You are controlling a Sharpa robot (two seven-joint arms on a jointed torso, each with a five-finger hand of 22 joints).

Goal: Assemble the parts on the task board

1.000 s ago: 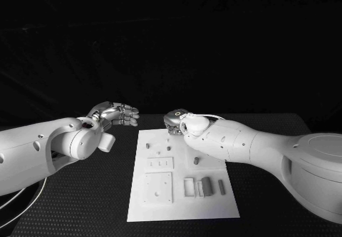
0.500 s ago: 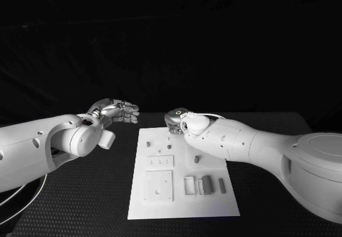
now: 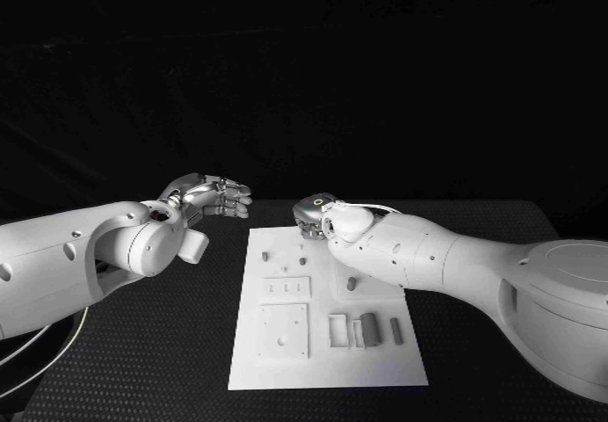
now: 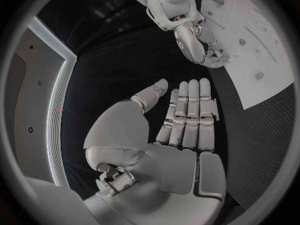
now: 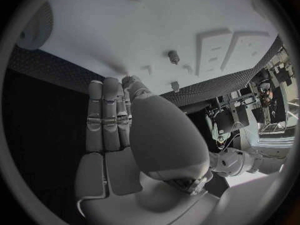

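— So, where do things stand?

— Right hand (image 3: 313, 214) is down at the far edge of the task board (image 3: 323, 369), fingers laid together and pointing at the board, thumb folded across them. Whether anything sits in that pinch I cannot tell; the arm hides it from the head view and the wrist view shows no part clearly.

— And the left?

— Left hand (image 3: 209, 195) hangs over the black table (image 3: 152, 352), left of the board's far corner, holding nothing, fingers straight and side by side.

— The parts?

— A small peg (image 3: 265, 257) and another peg (image 3: 351, 284) stand toward the far half of the board; the loose grey pieces (image 3: 369, 328) lie together at the near right.

— Risks?

— In my judgement, two. The right forearm lies low across the board's right side, so a careless pull-back could sweep the peg beside it. And the board looks unclamped: a hard push at the far edge could slide it while the left hand is too far off to steady it.
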